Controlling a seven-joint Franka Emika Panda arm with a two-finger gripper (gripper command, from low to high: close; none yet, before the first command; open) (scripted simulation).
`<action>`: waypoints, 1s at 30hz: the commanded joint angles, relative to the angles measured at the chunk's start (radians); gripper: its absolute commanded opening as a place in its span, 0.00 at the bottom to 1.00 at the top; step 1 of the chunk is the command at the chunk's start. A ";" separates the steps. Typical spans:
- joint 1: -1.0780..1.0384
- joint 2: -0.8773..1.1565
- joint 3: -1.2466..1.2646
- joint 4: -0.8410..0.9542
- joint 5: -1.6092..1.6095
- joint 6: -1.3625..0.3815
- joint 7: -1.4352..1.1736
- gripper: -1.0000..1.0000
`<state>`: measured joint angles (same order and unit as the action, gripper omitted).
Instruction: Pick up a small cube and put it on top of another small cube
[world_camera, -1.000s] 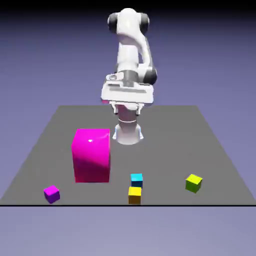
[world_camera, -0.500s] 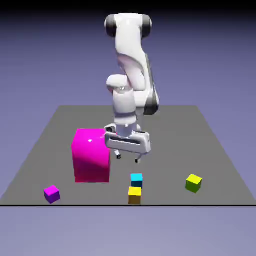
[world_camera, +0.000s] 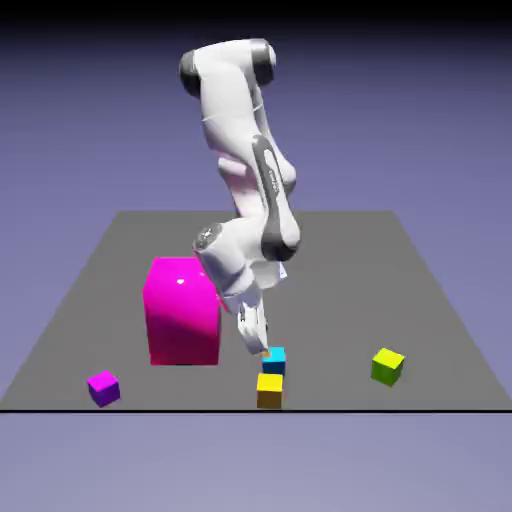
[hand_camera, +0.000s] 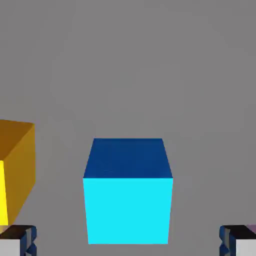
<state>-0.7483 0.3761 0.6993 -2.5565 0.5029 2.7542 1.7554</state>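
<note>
The small cyan cube (world_camera: 274, 358) rests on the grey table (world_camera: 420, 290), just behind a yellow cube (world_camera: 269, 390). My gripper (world_camera: 259, 347) hangs low at the cyan cube's upper left side, tilted and open. In the hand view the cyan cube (hand_camera: 128, 195) sits centred between the two grey fingertips (hand_camera: 17, 241), with a wide gap on each side and nothing touching it. The other small cube, lime-coloured (world_camera: 387, 366), stands alone toward the exterior view's right, away from the gripper.
A big magenta block (world_camera: 182, 310) stands close to the arm on the exterior view's left. A purple cube (world_camera: 103, 388) lies near the front left edge. The yellow cube (hand_camera: 15, 170) shows at the hand view's left, beside one fingertip.
The arm has bent forward and down, bringing the hand from high above the table to just over the cyan cube. The jaws stayed open. No cube has moved.
</note>
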 joint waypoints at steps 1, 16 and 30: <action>0.020 0.036 -0.016 0.005 -0.009 0.032 0.003 0.50; 0.070 -0.051 0.103 0.089 -0.107 -0.143 0.144 0.00; 0.460 0.206 0.065 0.283 -0.436 -0.073 0.461 1.00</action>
<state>-0.2879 0.5823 0.7642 -2.2739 0.0666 2.6815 2.2166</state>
